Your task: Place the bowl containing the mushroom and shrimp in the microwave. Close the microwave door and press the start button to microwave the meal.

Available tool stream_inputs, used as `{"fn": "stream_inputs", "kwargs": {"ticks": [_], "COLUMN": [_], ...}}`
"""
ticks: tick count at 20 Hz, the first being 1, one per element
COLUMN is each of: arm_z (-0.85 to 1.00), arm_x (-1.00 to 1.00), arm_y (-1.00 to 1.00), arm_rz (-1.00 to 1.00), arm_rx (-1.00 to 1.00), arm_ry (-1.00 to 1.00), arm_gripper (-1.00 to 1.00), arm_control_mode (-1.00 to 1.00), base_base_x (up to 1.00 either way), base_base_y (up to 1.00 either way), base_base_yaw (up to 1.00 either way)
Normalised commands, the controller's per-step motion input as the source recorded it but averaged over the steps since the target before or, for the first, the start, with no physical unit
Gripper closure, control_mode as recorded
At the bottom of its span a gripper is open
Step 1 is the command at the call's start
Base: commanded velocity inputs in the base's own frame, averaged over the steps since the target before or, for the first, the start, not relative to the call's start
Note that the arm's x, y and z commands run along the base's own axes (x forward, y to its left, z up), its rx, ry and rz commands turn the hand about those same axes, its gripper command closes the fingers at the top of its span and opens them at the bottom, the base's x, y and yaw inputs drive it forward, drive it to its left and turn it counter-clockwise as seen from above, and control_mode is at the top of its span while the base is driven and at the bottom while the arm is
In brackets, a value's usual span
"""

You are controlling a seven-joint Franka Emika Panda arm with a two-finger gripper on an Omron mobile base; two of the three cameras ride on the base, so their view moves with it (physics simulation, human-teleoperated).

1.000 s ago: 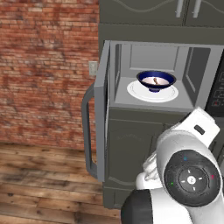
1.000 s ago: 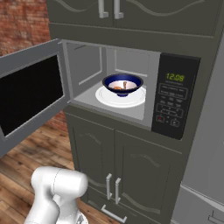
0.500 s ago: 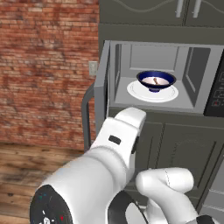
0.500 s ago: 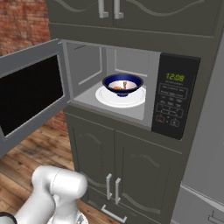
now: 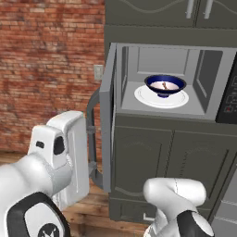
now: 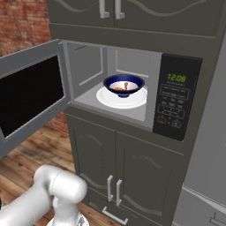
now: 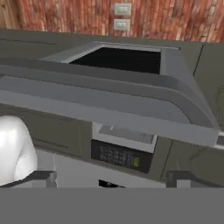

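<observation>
Since half a second ago the white arm has swung over to the lower left of the left base view, and it now sits just outside the open door instead of filling the middle of the frame. Nothing inside the oven has shifted.

So, the boxy grey built-in microwave [image 5: 166,78] is wide open. Its wide grey-framed door with the dark glass window [image 6: 31,95] hangs out at the left of the right base view; in the left base view you only see the door edge-on, with the grey bar handle [image 5: 91,134] sticking out toward the arm.

The small round bowl, dark blue outside and white inside [image 6: 124,84], sits on the flat white round turntable plate [image 6: 106,98] in the middle of the light grey cavity, upper centre of both base views. Inside it there's a small curved orange shrimp [image 6: 119,88] and a small brownish-tan mushroom piece [image 6: 126,84], pretty tiny, so I can't say exactly how they lie against each other.

The black keypad panel [image 6: 175,101] with green digits is at the right of the cavity.

In the hand view the hand [image 7: 111,178] has its two dark fingertips [image 7: 41,177] spread far apart at the bottom corners, nothing between them. That view is rolled, with the door frame and handle bar running across the middle and the keypad below it.

Behind it all is a red brick wall [image 5: 46,69] with a wooden floor [image 6: 39,145] underneath.
</observation>
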Motion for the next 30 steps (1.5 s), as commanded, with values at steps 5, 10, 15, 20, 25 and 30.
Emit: {"fn": "stream_inputs", "kwargs": {"ticks": [5,10,15,20,25,30], "arm_z": [-0.34,-0.36,-0.19,-0.42,-0.46,-0.26], "arm_x": [0.71,0.67,0.47,0.24,0.39,0.42], "arm_y": [0.68,0.51,0.26,-0.09,-0.28,-0.4], "arm_rz": [-0.06,-0.06,0.0,-0.03,-0.05,-0.03], "arm_rx": [-0.31,-0.27,-0.07,0.02,0.03,0.06], "arm_ry": [0.05,0.01,-0.03,-0.13,-0.07,-0.05], "arm_gripper": [-1.0,-1.0,-1.0,-1.0,-1.0,-1.0], "arm_control_mode": [-1.0,-1.0,-1.0,-1.0,-1.0,-1.0], "base_base_x": [0.0,0.0,0.0,0.0,0.0,0.0], "base_base_y": [0.0,0.0,0.0,0.0,0.0,0.0], "base_base_yaw": [0.0,0.0,0.0,0.0,0.0,0.0]}}
